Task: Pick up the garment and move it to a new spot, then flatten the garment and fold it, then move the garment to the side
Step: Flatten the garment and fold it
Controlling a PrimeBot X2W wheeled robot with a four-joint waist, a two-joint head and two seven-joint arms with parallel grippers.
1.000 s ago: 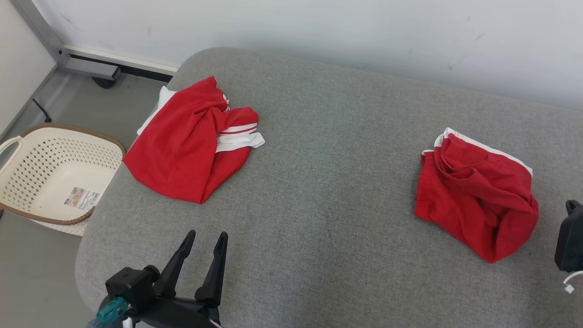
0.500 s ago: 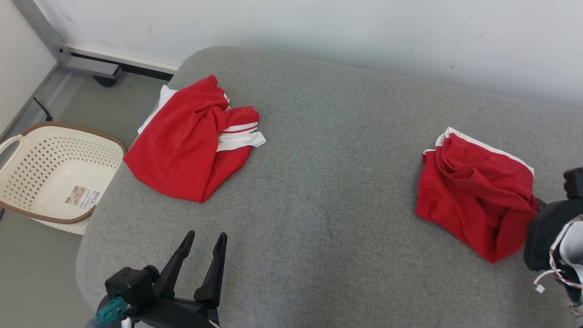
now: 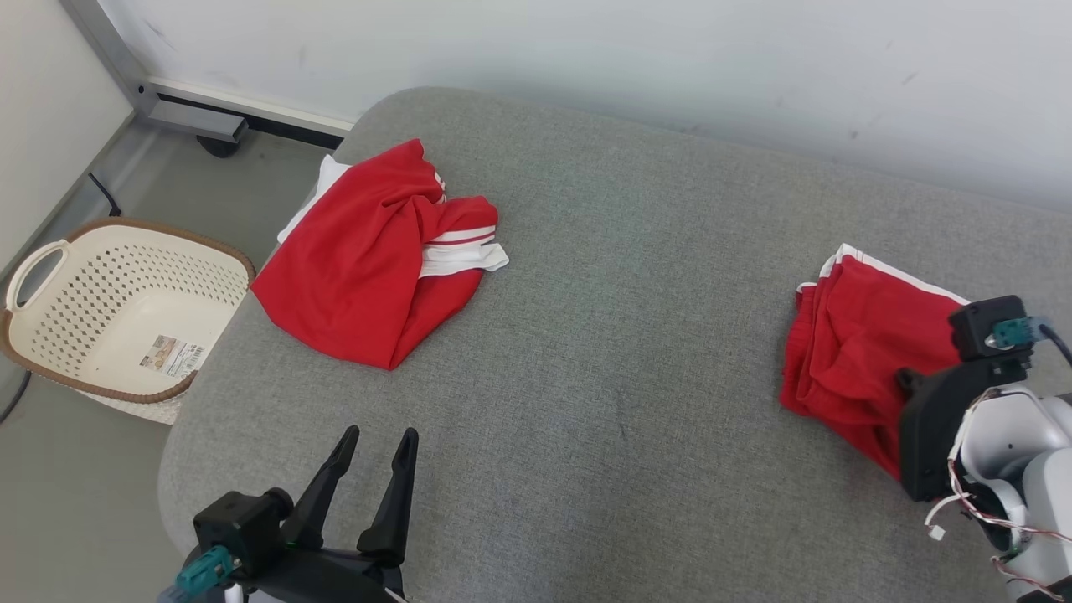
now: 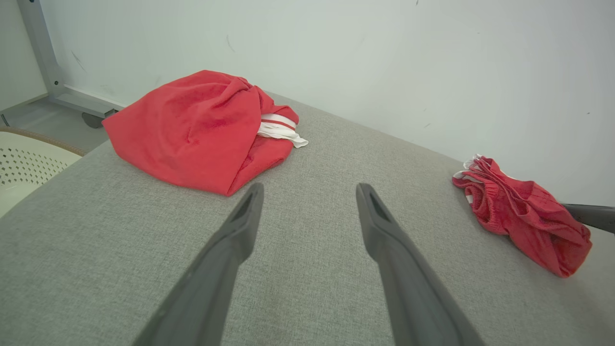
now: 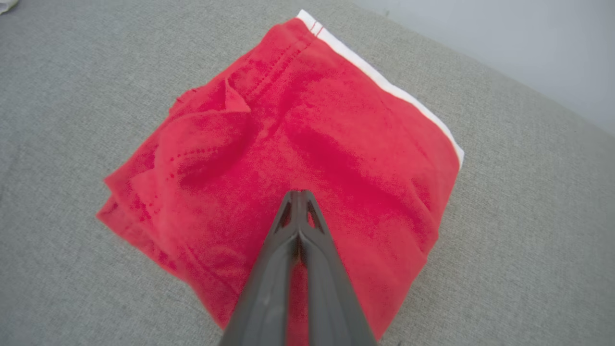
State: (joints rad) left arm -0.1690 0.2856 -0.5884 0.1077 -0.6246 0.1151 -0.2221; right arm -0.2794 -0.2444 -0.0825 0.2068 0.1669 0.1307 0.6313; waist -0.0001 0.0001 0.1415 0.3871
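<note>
Movement comes from the right claw [image 5: 299, 194]: pinched shut with nothing in it, it has swung in over the folded red garment [image 3: 846, 352] at the right of the grey cushion [image 3: 628, 293], probably to take hold of it. The left claw [image 3: 373, 442] waits near, spread wide.

In the head view my right arm [image 3: 1005, 435] covers the near right part of the shorts [image 3: 846, 352] and its own fingers. In the right wrist view the right gripper [image 5: 299, 194] hides a strip of cloth, and I cannot tell whether its tips touch it. In the left wrist view one of its fingers [image 4: 588, 215] runs off the right edge, tip behind the shorts, and the basket [image 4: 24, 163] is cut by the left edge. Its label [image 3: 174, 355] is too small to read.
</note>
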